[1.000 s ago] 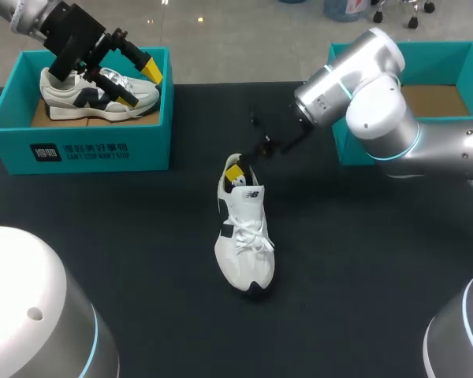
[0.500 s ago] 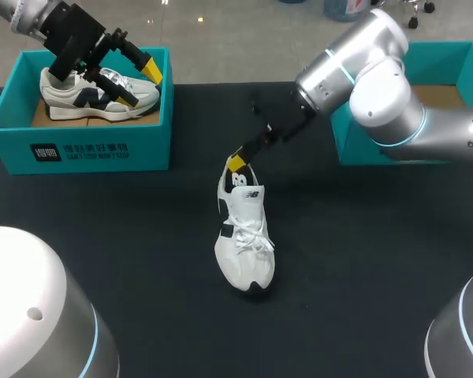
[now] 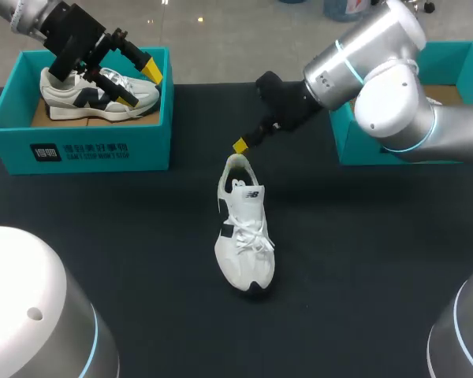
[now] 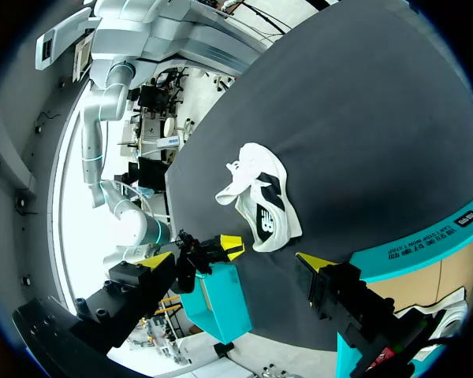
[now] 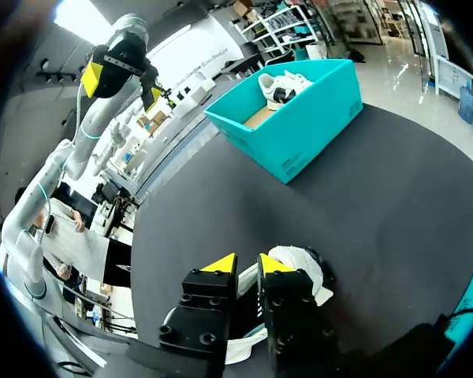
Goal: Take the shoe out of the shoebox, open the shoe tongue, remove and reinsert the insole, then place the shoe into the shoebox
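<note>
Currently the right hand (image 3: 240,146) is being held clenched, its two yellow tips being pressed nearly together with nothing between them. Just beneath and ahead of it, a white shoe (image 3: 244,228) with dark side panels is being carried by the black counter (image 3: 363,260), upright on its sole, its heel end nearest the hand and its toe pointing away from it. Hand and shoe are being kept apart. Behind that hand's arm, a teal shoebox (image 3: 449,59) is being seen at the counter's edge. The left hand (image 3: 139,84) is being held released, fingers spread wide, over a second teal shoebox (image 3: 79,150). Directly under it, inside that box, another white shoe (image 3: 94,98) is being kept. Whether that hand is touching this shoe cannot be told.
</note>
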`<control>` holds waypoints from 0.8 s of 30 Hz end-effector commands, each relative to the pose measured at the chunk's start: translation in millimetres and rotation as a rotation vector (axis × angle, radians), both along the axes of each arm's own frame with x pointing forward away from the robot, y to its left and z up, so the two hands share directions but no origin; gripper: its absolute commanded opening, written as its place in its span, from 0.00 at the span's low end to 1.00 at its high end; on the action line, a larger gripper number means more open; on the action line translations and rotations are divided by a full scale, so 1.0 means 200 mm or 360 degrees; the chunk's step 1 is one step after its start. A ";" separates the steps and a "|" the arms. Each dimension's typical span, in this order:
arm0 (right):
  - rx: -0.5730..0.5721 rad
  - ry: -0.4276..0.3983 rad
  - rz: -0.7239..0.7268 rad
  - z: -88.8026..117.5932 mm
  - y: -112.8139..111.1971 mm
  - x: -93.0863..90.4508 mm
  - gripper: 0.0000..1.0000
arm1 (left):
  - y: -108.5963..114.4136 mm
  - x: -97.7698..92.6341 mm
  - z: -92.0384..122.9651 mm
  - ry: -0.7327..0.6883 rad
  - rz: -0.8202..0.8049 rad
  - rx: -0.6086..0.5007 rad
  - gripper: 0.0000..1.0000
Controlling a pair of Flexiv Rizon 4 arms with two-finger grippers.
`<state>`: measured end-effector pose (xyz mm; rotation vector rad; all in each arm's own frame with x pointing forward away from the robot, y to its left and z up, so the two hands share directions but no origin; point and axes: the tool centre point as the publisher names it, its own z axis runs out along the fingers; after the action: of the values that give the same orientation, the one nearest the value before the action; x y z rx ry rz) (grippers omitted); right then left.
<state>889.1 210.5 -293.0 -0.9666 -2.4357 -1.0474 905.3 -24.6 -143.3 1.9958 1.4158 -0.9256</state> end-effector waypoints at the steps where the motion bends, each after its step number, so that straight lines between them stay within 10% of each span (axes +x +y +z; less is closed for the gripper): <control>1: -0.0175 -0.0022 -0.0182 0.01 -0.04 -0.06 0.00 | 0.00 0.00 0.00 -0.0002 0.0000 0.0006 1.00; 7: -0.0501 0.0017 -0.0313 0.02 -0.06 -0.06 0.00 | 0.00 0.00 0.00 -0.0002 0.0000 0.0006 1.00; 24: -0.0501 0.0017 -0.0313 0.02 -0.06 -0.06 0.00 | 0.00 0.00 0.00 -0.0002 0.0000 0.0006 1.00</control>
<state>878.8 198.1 -288.7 -1.3169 -2.5773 -0.7309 905.3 -24.6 -143.3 1.9958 1.4159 -0.9256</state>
